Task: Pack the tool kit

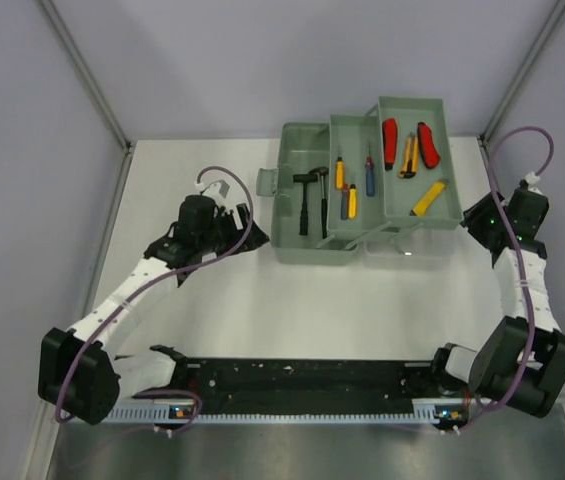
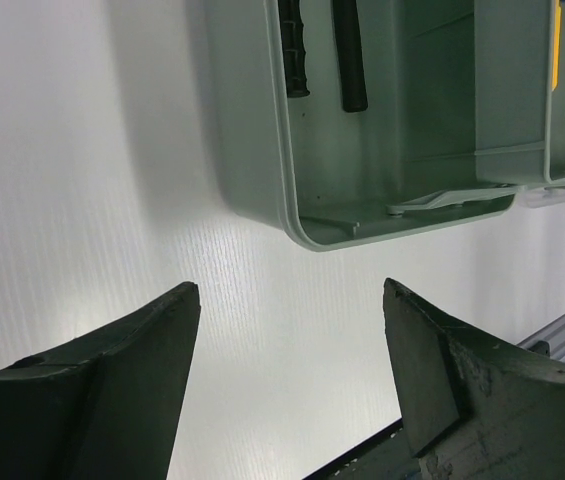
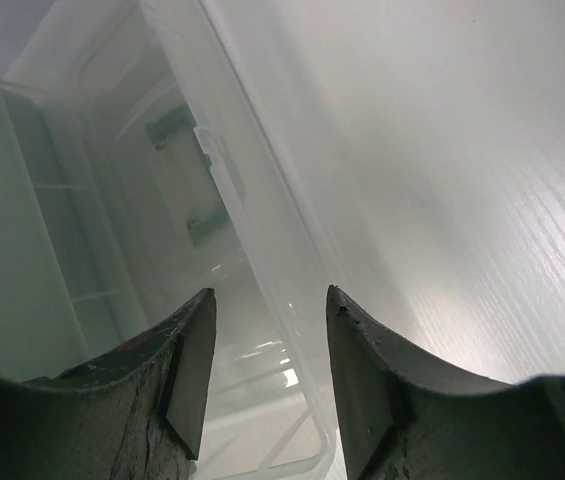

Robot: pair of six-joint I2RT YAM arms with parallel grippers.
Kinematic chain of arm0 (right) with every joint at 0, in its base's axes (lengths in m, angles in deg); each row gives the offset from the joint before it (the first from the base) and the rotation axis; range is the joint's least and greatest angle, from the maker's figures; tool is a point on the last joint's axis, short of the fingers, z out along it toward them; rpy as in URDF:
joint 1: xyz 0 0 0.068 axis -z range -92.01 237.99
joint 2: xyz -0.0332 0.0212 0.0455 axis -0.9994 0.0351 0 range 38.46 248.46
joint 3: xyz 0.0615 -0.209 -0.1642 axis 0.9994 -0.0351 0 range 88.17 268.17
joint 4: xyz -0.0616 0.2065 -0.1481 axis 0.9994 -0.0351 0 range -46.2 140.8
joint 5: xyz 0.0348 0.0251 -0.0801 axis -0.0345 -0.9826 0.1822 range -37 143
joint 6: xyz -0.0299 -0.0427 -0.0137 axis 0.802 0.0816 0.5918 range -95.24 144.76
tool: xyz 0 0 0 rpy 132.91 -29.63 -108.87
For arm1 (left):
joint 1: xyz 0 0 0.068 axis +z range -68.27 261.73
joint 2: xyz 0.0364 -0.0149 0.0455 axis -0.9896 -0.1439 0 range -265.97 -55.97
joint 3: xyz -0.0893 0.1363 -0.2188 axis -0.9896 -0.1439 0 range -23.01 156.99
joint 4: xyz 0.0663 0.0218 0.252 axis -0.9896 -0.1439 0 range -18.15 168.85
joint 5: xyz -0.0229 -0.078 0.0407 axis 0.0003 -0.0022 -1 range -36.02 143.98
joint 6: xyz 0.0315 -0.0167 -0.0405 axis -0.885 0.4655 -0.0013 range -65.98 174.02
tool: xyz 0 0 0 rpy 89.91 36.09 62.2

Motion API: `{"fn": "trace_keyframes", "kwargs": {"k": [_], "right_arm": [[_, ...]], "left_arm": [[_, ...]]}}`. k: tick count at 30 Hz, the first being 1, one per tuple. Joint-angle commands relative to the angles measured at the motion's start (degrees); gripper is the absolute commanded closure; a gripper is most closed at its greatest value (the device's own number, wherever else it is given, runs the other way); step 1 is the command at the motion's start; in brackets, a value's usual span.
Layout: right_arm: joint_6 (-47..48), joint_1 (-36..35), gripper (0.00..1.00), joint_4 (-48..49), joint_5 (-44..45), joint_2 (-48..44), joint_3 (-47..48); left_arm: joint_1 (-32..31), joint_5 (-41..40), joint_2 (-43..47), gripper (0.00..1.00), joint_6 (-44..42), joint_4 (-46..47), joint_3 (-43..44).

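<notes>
Two grippers flank the open toolbox (image 1: 310, 250), one at each end of it. At the left end, the left gripper (image 2: 290, 290) stands wide open with nothing between its dark fingers (image 2: 152, 350); only the bare white table (image 2: 82, 200) shows in the gap, and the box's near left corner lies just beyond the fingertips, apart from them. At the right end, the right gripper (image 3: 267, 300) has its jaws partly apart, astride the rim of the translucent lid (image 3: 262, 230), which runs through the gap between the pads (image 3: 194, 370). Whether those pads press on the rim or stand clear of it I cannot tell. The grey-green toolbox sits on the far middle of the table, its trays folded out and stepped up toward the right. Its bottom compartment holds a small hammer (image 1: 320, 195) with a second black handle lying alongside it. The middle tray (image 1: 354, 128) carries the screwdrivers (image 1: 340, 173), yellow, red and blue, lying roughly side by side. The upper right tray (image 1: 450, 170) holds two red-handled tools (image 1: 391, 143) with a yellow knife (image 1: 409, 156) between them and another yellow knife (image 1: 429, 197) lying slantwise nearer the front. Both arms reach in from their bases on the black rail (image 1: 302, 375) at the near edge, with purple cables looping off the wrists.
</notes>
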Motion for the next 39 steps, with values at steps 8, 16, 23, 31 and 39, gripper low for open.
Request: {"fn": "trace_keyframes", "kwargs": {"k": [8,16,23,31,39], "right_arm": [[0.6,0.2,0.61,15.1,-5.0,0.1,-8.0],[1.1,0.2,0.62,28.5,-9.2,-1.6,-15.2],[1.4,0.2,0.68,28.7,-9.3,-0.4,-15.2],[0.4,0.1,0.96,24.9,-10.6,1.7,-11.8],[0.5,0.1,1.00,21.8,-10.4,-0.7,-8.7]], "left_arm": [[0.1,1.4,-8.8,0.24,3.1,7.8,3.4],[0.1,2.1,-16.5,0.27,2.9,8.5,7.3],[0.1,2.9,-21.3,0.32,2.9,8.6,9.0],[0.1,5.9,-24.4,0.49,2.7,9.0,9.8],[0.0,7.5,-26.4,0.59,2.9,9.0,9.9]]}}
